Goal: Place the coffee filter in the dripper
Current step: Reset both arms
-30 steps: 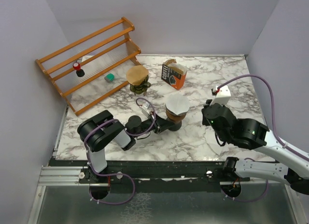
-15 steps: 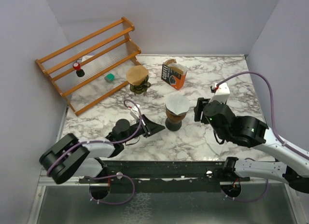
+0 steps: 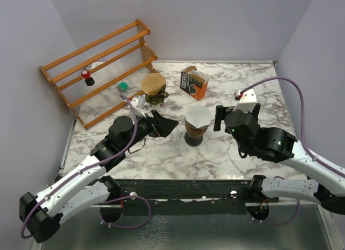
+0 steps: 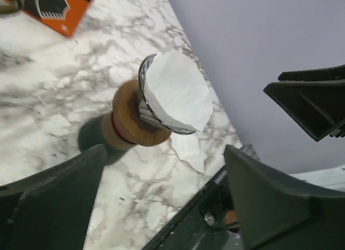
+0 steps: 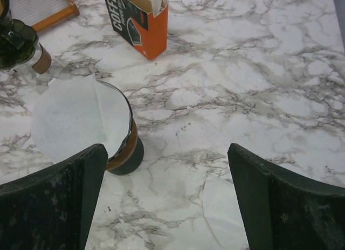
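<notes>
A white coffee filter (image 3: 198,115) sits open inside the dripper (image 3: 195,136), a dark cone with a wooden collar standing mid-table. My left gripper (image 3: 164,123) hovers just left of the dripper, open, nothing between its fingers. My right gripper (image 3: 219,117) hangs just right of the dripper, open and empty too. The left wrist view looks down on the filter (image 4: 175,96) in the dripper (image 4: 132,126) beyond the left gripper (image 4: 167,201). In the right wrist view the filter (image 5: 75,118) and dripper (image 5: 126,147) lie at the left, behind the right gripper (image 5: 167,201).
A second dripper holding a brown filter (image 3: 153,87) stands behind the left gripper. An orange coffee filter box (image 3: 193,82) sits at the back centre. A wooden rack (image 3: 97,67) with small items fills the back left. Walls close in on both sides.
The left arm has let go near the dripper's base, lifted and pulled back left, opening its jaws. The right gripper has opened.
</notes>
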